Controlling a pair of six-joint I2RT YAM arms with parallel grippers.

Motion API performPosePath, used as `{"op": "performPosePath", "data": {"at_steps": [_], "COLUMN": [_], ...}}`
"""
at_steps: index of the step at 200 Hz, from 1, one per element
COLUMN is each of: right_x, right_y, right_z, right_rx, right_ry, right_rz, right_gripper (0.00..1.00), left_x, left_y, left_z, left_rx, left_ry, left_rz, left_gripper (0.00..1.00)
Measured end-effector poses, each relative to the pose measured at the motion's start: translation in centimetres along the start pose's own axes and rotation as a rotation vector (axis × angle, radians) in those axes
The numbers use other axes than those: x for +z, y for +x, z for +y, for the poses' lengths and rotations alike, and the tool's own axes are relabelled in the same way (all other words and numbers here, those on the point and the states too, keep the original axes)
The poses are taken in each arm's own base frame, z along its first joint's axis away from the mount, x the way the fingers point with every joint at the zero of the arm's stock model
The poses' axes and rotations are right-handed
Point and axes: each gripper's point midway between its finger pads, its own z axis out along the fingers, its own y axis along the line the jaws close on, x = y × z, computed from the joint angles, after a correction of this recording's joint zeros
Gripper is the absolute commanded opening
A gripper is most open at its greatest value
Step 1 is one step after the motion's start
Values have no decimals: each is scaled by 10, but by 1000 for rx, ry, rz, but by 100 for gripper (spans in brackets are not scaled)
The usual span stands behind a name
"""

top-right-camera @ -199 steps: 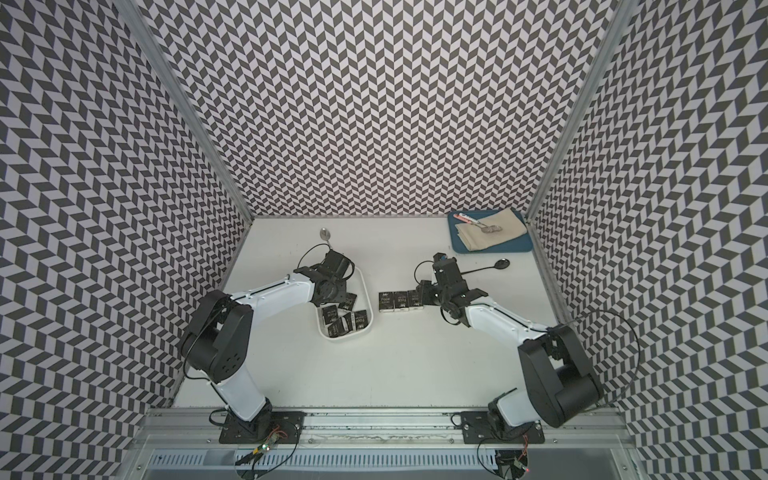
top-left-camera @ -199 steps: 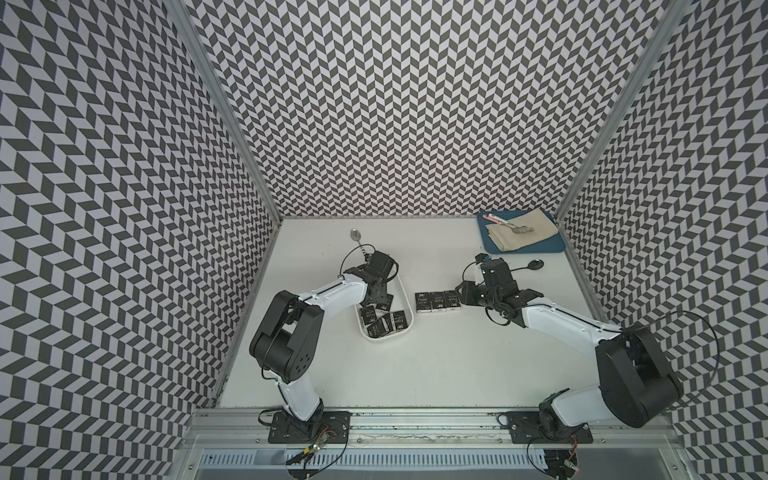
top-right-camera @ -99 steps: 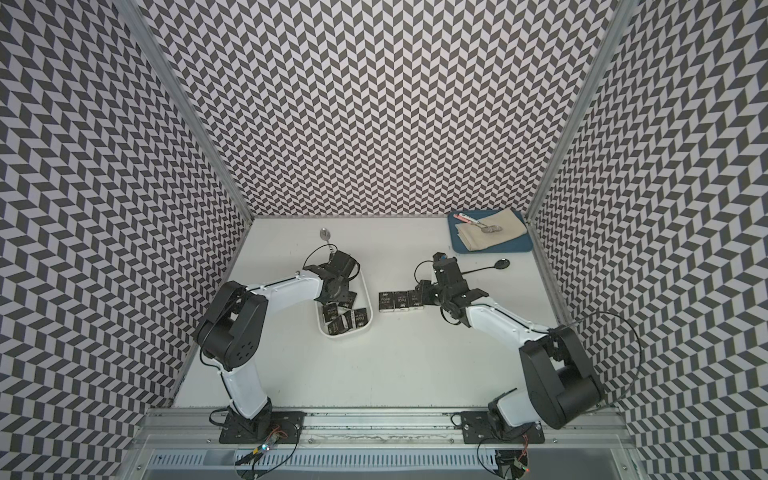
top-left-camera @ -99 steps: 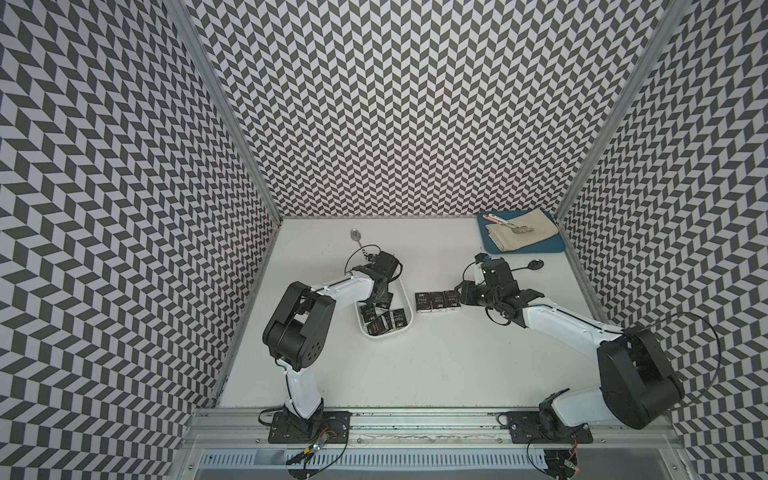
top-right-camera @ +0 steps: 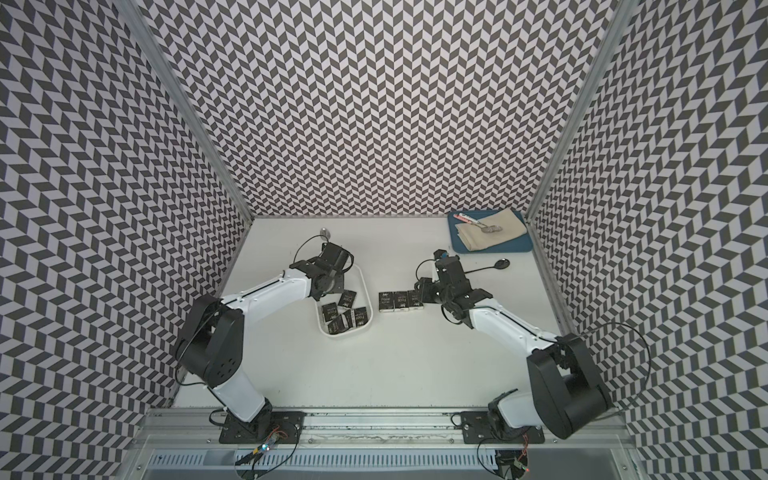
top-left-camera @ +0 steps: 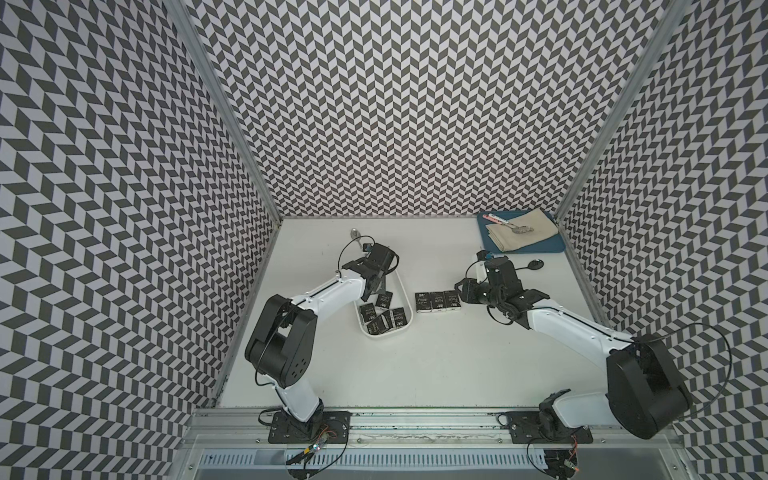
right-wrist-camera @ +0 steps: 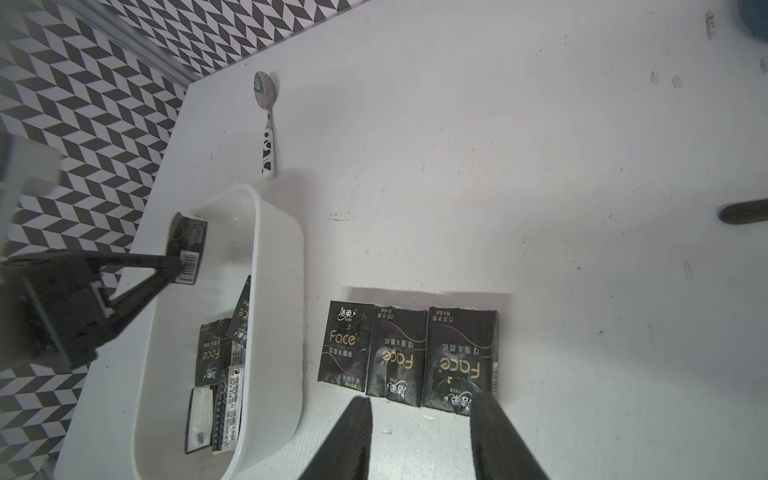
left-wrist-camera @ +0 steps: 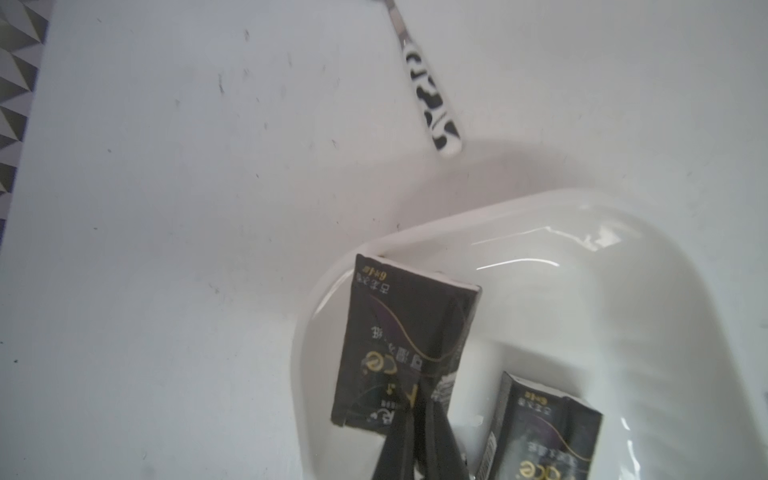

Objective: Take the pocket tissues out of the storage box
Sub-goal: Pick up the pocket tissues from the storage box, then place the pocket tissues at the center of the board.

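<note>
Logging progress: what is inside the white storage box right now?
Black pocket tissues: about five lie overlapping toward the storage box's near end, and the left gripper is shut on another packet, tilted by the far rim. Anything under the overlapping ones is covered.

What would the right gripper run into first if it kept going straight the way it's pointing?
Probably the row of three pocket tissues on the table: the right gripper has its open fingers just short of them. How high it rides is unclear.
</note>
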Motion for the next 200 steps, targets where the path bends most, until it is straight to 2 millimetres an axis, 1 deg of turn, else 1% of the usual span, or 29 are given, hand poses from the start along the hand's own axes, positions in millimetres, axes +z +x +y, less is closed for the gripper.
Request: {"op": "performPosePath", "data": {"at_steps": [19,39,53,60,73,85,94,107,121,141,157,176,200], "right_x": [-2,-5,-7,-8,-9,-9,-9,-9,-10,-10,-10,-11,-12], "right_y": [-5,-15,-23,-27,-32,-32,-31,-29,-28,-28,-28,-29,-32], "right_z": [2,6,6,6,4,0,-4,-10,-14,-17,-18,-20,-26], "right_rx": [-1,-8,-11,-11,-8,1,9,20,25,28,29,32,42], "right_ry": [0,5,18,25,38,53,65,84,99,110,114,119,131], "right_rz": [-6,-27,-43,-52,-68,-69,-69,-64,-60,-60,-60,-63,-69], "right_gripper": [44,44,44,44,44,44,44,44,44,44,44,45,45], "left_x": [-24,-47,-60,-64,-64,-56,-46,-26,-2,26,39,46,47], "left_y": [-24,-49,-66,-76,-87,-91,-90,-84,-76,-59,-48,-43,-36], "left_z": [-9,-30,-52,-67,-93,-116,-132,-151,-164,-174,-177,-182,-192], "left_rx": [-21,-25,-19,-15,-5,8,20,39,56,78,89,90,88], "left_ry": [36,98,143,166,208,239,256,262,251,235,229,238,265], "left_rz": [-69,-129,-161,-176,-188,-177,-162,-129,-94,-45,-14,5,26], "left_gripper": [3,3,3,3,3,3,3,3,3,3,3,3,5]}}
